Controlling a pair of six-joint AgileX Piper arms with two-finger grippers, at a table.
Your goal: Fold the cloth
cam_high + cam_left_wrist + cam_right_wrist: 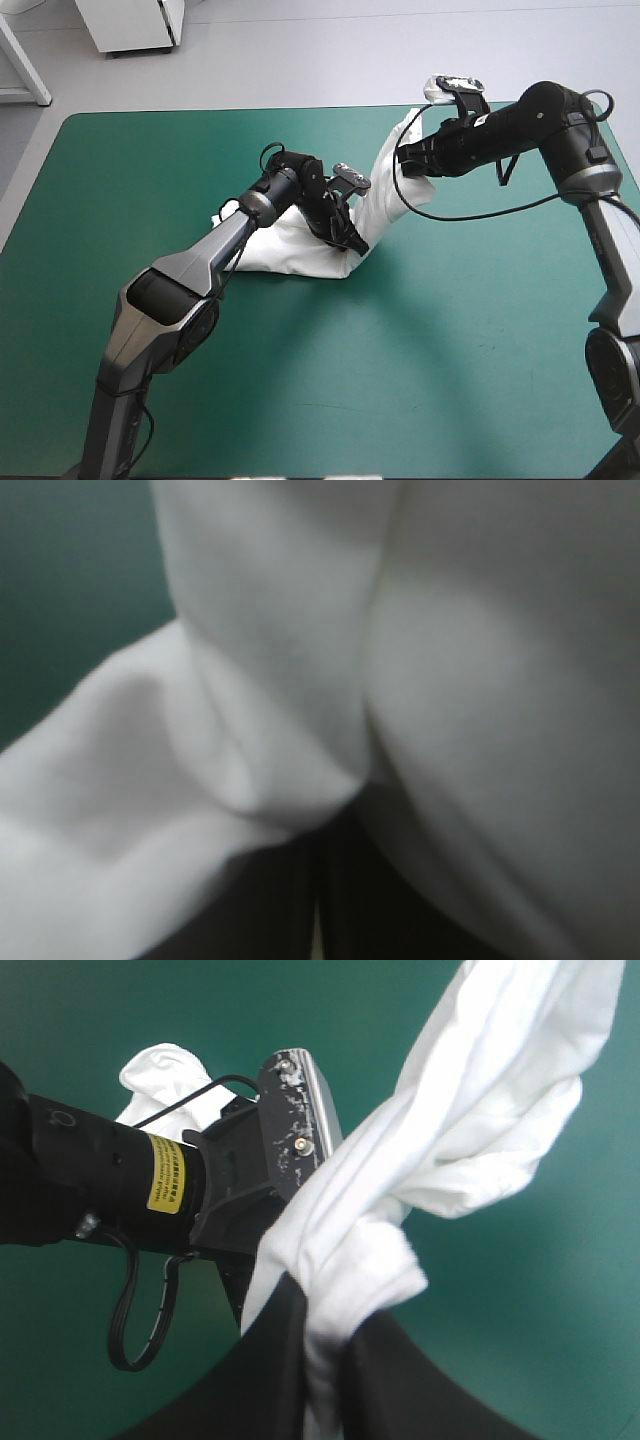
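The T-shirt (290, 250) lies bunched near the middle of the table (450, 360). The left gripper (349, 238) pinches it low down. The right gripper (405, 158) pinches a twisted strand, raised toward the table's far edge. Untangling stage, I'd say; next, the grippers need to draw apart and spread it.

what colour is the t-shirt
Plain white T-shirt, no print visible; clearest in the right wrist view, pinched in the right pincer.

A bench (480, 380) under a teal-green cover is filling most of the high view. Beyond its far edge a pale grey floor (300, 60) is showing, a white cabinet (130, 22) is standing on it, and a white slanting leg (25, 62) is crossing the far left corner.
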